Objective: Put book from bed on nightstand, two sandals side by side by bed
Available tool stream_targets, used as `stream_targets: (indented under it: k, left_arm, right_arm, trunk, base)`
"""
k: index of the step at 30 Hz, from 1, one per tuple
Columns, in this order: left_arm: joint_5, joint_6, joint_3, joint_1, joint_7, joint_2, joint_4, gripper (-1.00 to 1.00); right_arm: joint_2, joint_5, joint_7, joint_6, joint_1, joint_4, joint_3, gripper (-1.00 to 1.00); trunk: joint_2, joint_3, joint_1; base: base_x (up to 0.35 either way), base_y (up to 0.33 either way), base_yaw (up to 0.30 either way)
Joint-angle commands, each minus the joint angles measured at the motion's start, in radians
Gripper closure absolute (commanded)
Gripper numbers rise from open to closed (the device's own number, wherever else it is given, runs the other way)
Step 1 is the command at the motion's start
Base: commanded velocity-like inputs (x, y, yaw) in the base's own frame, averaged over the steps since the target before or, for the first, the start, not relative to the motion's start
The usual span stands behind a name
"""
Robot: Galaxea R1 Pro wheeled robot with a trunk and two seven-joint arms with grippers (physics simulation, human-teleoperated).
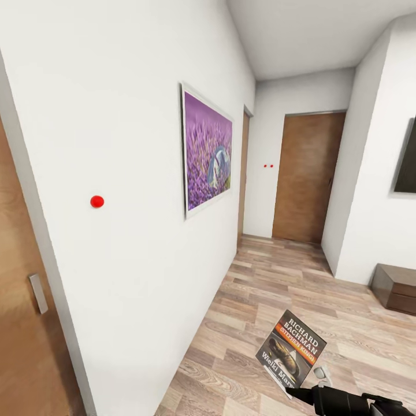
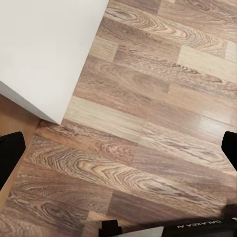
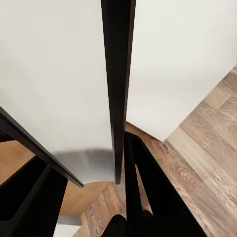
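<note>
The book (image 1: 292, 352), a thick hardcover with a dark cover, an orange band and "Richard Bachman" in white, hangs low over the plank floor at the bottom of the head view. My right gripper (image 1: 307, 394) is shut on its lower corner. In the right wrist view the book (image 3: 117, 89) runs edge-on as a wide pale block of pages with dark covers between the black fingers (image 3: 148, 192). My left gripper (image 2: 118, 148) is open over bare floor, with one fingertip at each side edge of the left wrist view and nothing between them.
A white wall (image 1: 115, 144) with a purple framed picture (image 1: 208, 150) runs close along the left. A wooden door (image 1: 20, 323) is at the near left and another door (image 1: 306, 176) at the far end. A black TV (image 1: 407, 156) hangs on the right above low dark furniture (image 1: 396, 287).
</note>
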Motion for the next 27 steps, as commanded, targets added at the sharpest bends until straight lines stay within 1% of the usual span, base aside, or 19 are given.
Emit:
stream_targets:
  k: [1, 27]
  left_arm:
    - [-0.010, -0.004, 0.009, 0.000, -0.002, 0.000, 0.001, -1.00]
    - [-0.010, -0.003, 0.009, 0.000, -0.002, 0.000, 0.001, -1.00]
  right_arm:
    - [-0.001, -0.011, 0.001, 0.010, -0.001, 0.000, 0.006, 1.00]
    - [-0.001, -0.011, -0.003, 0.010, -0.001, 0.000, 0.005, 1.00]
  trunk:
    - [-0.001, -0.002, 0.000]
    - [-0.001, -0.044, 0.000]
  base:
    - [0.000, 0.000, 0.000]
    - [0.000, 0.000, 0.000]
